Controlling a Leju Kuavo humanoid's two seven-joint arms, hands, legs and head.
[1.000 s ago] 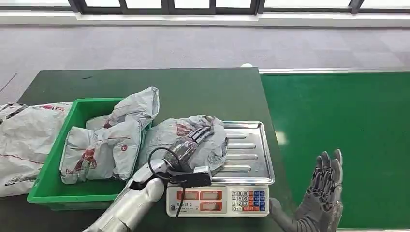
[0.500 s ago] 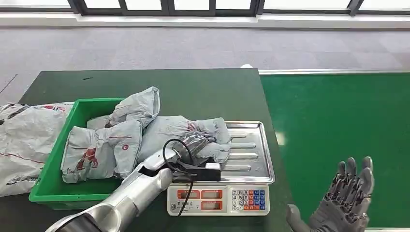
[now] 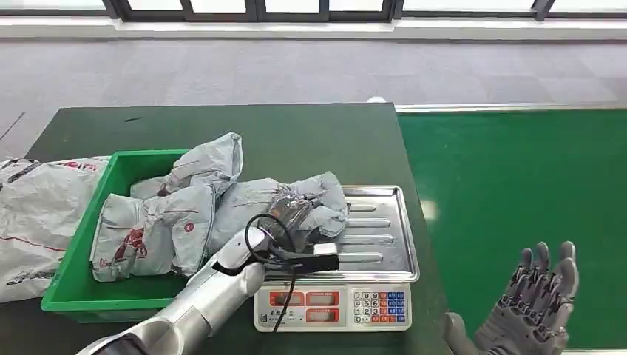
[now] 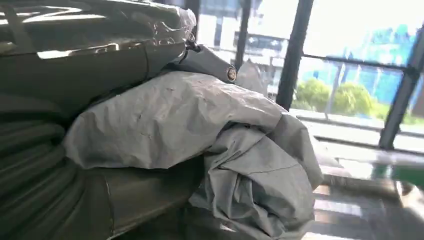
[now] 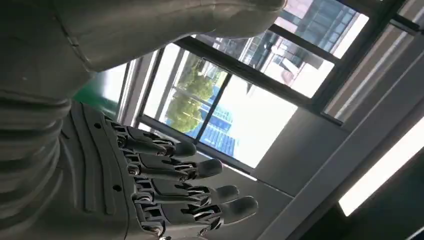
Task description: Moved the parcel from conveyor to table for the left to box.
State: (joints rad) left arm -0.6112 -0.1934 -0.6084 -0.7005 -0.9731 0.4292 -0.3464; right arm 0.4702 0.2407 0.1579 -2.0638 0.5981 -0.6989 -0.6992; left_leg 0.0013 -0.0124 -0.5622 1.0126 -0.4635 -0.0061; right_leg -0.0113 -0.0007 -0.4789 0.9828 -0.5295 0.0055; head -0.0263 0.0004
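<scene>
The crumpled grey plastic mailer parcel point(image 3: 277, 207) is seen lying half on the ribbed steel pan of the weighing scale point(image 3: 381, 237) and half against the rim of the green plastic crate point(image 3: 81, 285), and is held from above in the fingers of the left hand point(image 3: 290, 216), which are closed into its loose film. It is judged to be light, soft and slippery, so a gathered fold near its bulky middle is best taken. The right hand point(image 3: 534, 307) is held empty, fingers apart, over the green conveyor belt point(image 3: 517, 177).
</scene>
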